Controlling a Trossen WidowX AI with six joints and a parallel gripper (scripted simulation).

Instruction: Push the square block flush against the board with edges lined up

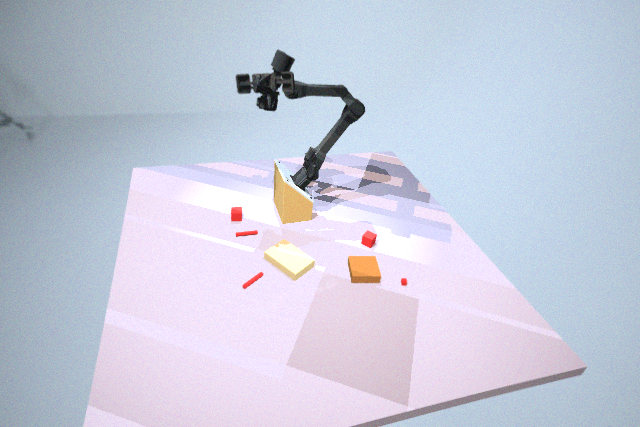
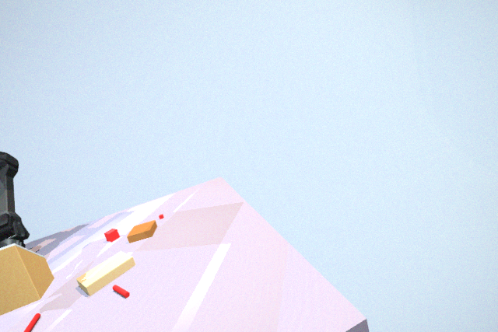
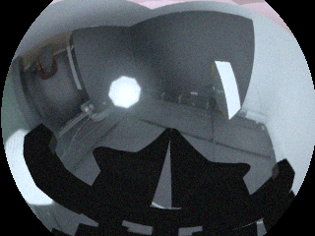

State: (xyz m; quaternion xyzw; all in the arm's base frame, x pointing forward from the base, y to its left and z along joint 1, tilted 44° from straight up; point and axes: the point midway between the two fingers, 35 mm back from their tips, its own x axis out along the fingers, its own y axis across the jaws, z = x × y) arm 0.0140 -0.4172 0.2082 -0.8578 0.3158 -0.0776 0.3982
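On the pink tabletop (image 1: 217, 339) (image 2: 249, 280), the board (image 1: 290, 260) (image 2: 106, 272) lies below the raised hand (image 1: 265, 82).

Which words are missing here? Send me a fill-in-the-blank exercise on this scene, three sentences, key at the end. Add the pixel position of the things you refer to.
1. The orange square block (image 1: 363, 267) (image 2: 142, 232) and the pale yellow board (image 1: 289, 259) (image 2: 106, 273) stand ____, with a gap between them.
2. The two thin rods (image 1: 246, 233) (image 2: 120, 291) are coloured ____.
3. The claw (image 1: 265, 82) (image 3: 171, 132) is raised above the table (image 1: 196, 334) (image 2: 249, 280), its fingers closed on ____.

Missing words: apart; red; nothing
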